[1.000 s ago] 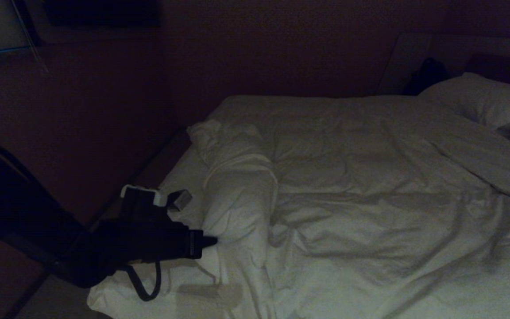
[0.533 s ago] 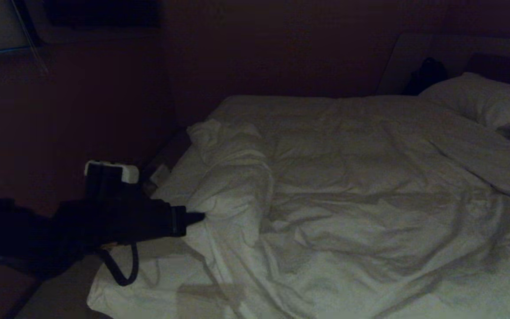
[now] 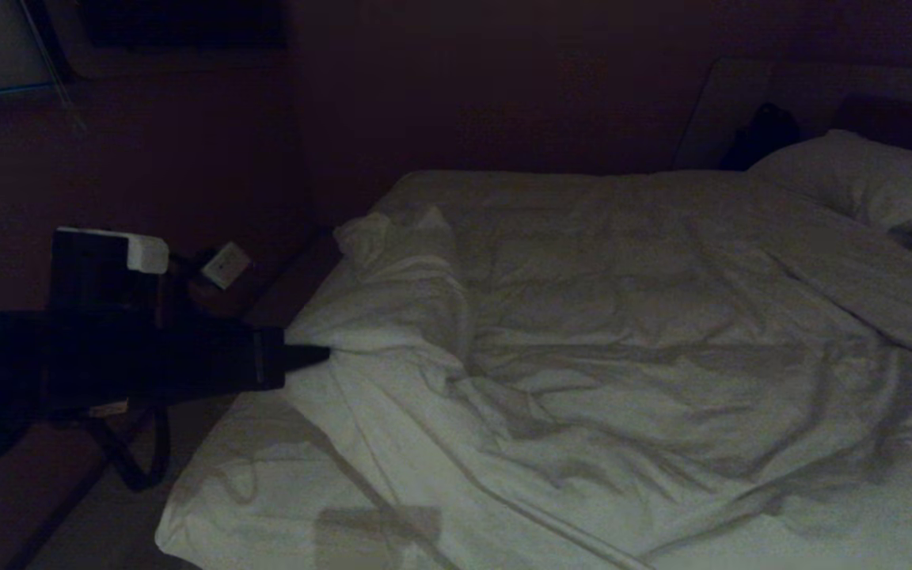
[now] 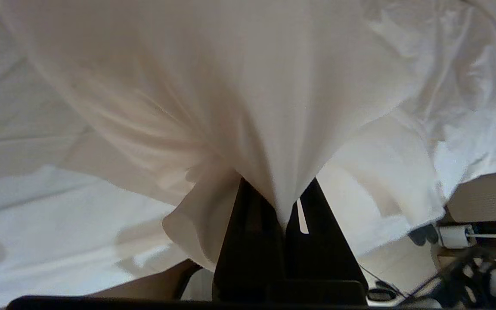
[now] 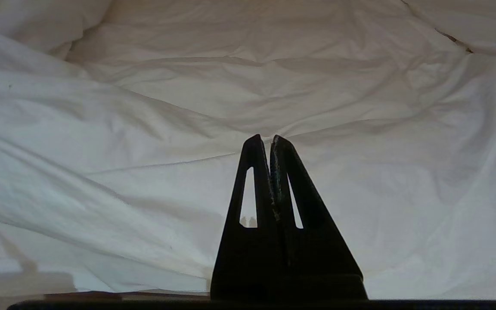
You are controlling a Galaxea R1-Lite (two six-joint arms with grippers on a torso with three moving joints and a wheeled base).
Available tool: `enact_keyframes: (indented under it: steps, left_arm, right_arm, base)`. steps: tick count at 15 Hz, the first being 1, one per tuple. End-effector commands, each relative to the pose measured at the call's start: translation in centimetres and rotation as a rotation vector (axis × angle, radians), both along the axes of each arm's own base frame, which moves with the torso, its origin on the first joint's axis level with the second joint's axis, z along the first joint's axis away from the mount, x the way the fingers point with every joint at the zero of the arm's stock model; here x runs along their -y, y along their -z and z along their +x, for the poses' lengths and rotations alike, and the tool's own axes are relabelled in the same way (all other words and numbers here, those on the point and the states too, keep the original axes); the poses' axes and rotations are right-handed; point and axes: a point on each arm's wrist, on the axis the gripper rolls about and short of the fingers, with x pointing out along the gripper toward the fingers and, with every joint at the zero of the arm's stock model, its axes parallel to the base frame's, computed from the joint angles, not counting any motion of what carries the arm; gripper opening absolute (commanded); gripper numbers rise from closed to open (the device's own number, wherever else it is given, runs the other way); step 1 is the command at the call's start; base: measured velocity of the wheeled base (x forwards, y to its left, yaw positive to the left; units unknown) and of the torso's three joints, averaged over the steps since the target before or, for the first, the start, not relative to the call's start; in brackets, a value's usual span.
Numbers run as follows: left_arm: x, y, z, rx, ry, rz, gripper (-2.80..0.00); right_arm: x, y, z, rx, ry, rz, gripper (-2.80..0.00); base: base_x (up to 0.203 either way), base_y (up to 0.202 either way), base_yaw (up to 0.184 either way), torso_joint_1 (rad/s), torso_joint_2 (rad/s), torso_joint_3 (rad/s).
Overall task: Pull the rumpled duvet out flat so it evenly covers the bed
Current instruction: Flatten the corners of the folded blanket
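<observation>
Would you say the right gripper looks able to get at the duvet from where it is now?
Probably yes. In its wrist view the right gripper is shut and empty, with the duvet spread directly ahead of its tips and nothing between them. It would have to open first. The left gripper already grips the duvet's edge.

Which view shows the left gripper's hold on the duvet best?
Left wrist view: the left gripper is shut on a bunched fold of the duvet. Head view shows only its dark tip at the fold. Right wrist view shows no left gripper.
</observation>
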Motion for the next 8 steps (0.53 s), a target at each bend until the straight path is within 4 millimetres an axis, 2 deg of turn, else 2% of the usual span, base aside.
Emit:
enact_keyframes:
  steps: [1, 8]
  left_arm:
    - [0.0, -1.7, -1.4, 0.039, 0.014, -0.010, -2.80]
    - [0.0, -4.4, -3.6, -0.032, 0.031, 0.006, -2.80]
  right_arm:
    - [0.0, 0.0, 0.0, 0.000, -0.001, 0.000, -2.80]
    - [0.0, 0.0, 0.0, 0.000, -0.001, 0.000, -2.80]
  base:
    - [0.000, 0.000, 0.000, 0.000, 0.00, 0.000]
    - [0.000, 0.000, 0.000, 0.000, 0.00, 0.000]
